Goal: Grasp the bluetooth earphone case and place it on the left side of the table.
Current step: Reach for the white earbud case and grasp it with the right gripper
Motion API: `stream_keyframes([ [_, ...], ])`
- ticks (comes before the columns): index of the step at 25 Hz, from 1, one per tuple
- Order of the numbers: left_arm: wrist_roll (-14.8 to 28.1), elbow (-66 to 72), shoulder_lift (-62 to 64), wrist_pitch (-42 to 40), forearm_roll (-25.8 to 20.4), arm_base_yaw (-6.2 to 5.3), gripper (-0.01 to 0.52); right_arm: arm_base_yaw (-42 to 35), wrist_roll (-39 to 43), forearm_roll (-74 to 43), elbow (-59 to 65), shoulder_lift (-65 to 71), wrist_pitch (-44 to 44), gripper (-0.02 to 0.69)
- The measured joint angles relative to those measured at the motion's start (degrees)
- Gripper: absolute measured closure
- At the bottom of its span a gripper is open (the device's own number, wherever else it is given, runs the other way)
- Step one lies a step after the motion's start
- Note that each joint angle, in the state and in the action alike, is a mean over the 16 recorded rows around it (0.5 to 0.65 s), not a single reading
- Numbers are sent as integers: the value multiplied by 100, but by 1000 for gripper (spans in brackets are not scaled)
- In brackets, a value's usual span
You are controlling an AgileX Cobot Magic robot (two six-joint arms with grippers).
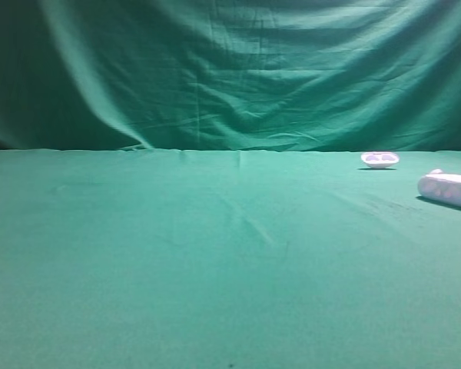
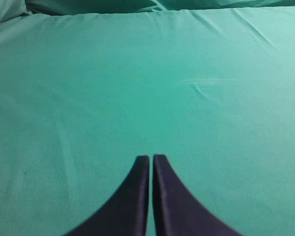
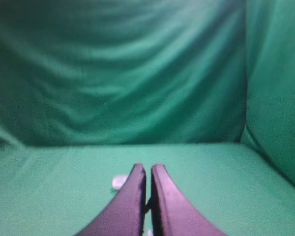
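- Your case (image 1: pixel 448 188) lies on its side on the table (image 1: pixel 215 261), at the right edge, partly cut off by the frame in the high view
- It rests well in from the back edge, nearer that edge than the front one
- A small white tray (image 1: pixel 379 159) sits near the back edge of the table, just left of the case and farther back, apart from it
- Your left gripper (image 2: pixel 151 157) is clenched, its two dark fingers nearly touching with only a thin slit between them, and it grasps nothing
- Under the left gripper you see only wrinkled green cloth
- Your right gripper (image 3: pixel 148 167) is clenched too, fingers pressed close together, nothing between them
- In the right wrist view a small white blob (image 3: pixel 120 182) shows just left of the fingers, on the cloth; it is too blurred for you to tell what it is
- The green backdrop (image 1: pixel 230 69) hangs behind the back edge of the table
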Motion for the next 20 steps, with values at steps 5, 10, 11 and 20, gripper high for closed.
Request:
stream_keyframes([
  [5, 0, 0, 0, 0, 0, 0, 514, 0, -277, 386, -440, 369, -55, 665],
  [10, 0, 0, 0, 0, 0, 0, 514, 0, -596, 575, -1157, 1272, 1191, 665],
  [11, 0, 0, 0, 0, 0, 0, 514, 0, -659, 580, -1329, 1525, 1548, 665],
  [20, 0, 0, 0, 0, 0, 0, 514, 0, -969, 615, -2752, 4352, 4465, 665],
])
